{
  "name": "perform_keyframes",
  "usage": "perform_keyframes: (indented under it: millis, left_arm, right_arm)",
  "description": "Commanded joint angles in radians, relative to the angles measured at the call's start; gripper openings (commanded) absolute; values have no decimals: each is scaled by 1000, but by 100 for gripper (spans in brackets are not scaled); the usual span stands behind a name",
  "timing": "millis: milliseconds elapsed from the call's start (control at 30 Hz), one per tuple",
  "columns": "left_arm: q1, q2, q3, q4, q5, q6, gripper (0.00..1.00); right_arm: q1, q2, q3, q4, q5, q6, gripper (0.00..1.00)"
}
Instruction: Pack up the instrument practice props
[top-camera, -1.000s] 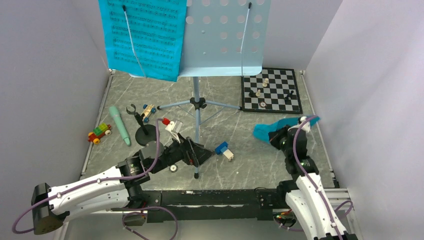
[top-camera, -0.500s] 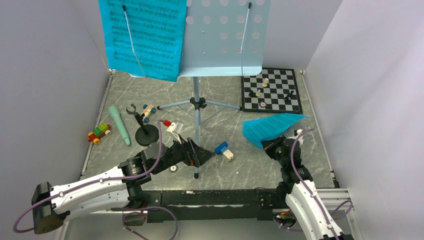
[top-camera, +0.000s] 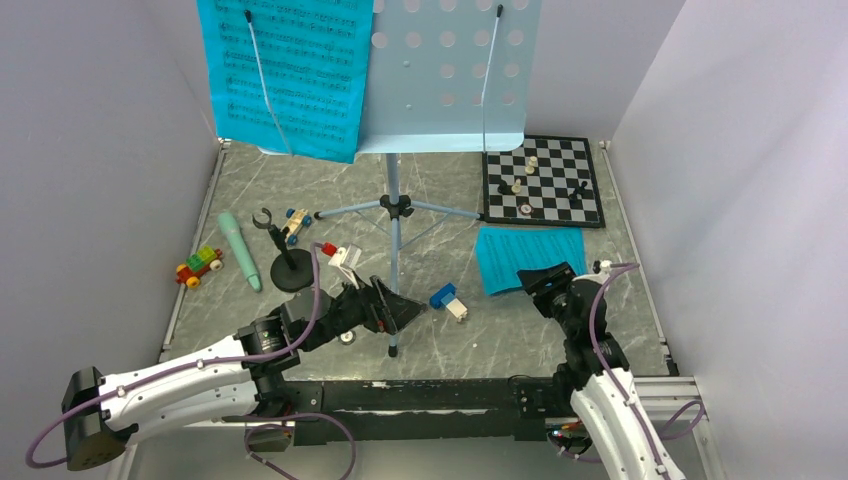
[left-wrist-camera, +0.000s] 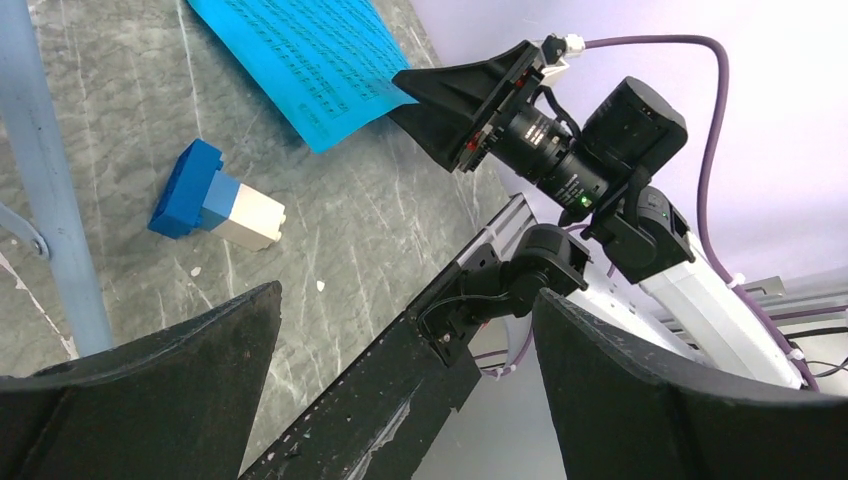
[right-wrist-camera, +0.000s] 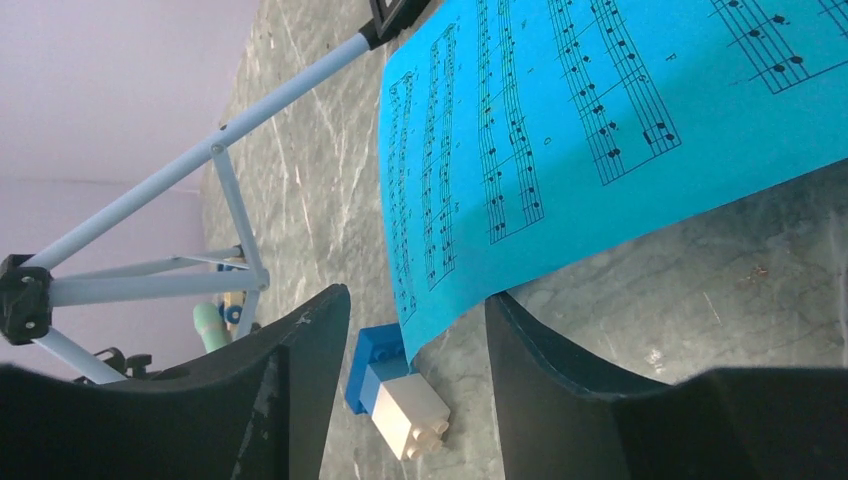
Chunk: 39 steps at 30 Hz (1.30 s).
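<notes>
Page: flat cyan paper sheet (top-camera: 528, 258) on marbled tabletop (top-camera: 500, 330).
Right end effector (top-camera: 540, 278): jaws parted, gripping nothing.
Left end effector (top-camera: 402, 312): wide, empty.

Music stand desk (top-camera: 430, 120) and clipped page (top-camera: 300, 90) cut off at top.

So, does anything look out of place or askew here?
One cyan sheet lies loose on the table beside the chessboard, its near edge lifted slightly. The other sheet overhangs the left edge of the music stand desk, sitting off-centre.
</notes>
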Motion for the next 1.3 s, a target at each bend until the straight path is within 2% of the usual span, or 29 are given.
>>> perform_keyframes:
  millis: [0,167,400,567,767,1000,1067,1267]
  left_arm:
    - [-6,-3,17,14,-9,-11,99]
    - [-6,-26,0,9,-19,-22,99]
    - [-6,-40,-12,-13,-29,-31,99]
    - [-6,-41,2,-31,-42,-24,99]
    - [-6,-108,82,-210,-134,41,99]
    - [-6,-250,174,-454,-348,114,99]
    - [-6,-296,198,-513,-402,128,99]
    - [-6,-410,313,-646,-518,236,99]
  right_arm:
    - [6,-5,67,-55,20,-13,58]
    - [6,-54,151,-165,49,-88,62]
    - [5,-89,289,-370,71,-187,78]
    - [6,-148,330,-316,16,-234,80]
    - [6,-114,438,-185,-242,-428,77]
    - [40,-64,613,-273,-422,-649,76]
    - [50,-61,637,-308,-433,-692,76]
    - [79,-18,750,-349,-275,-807,77]
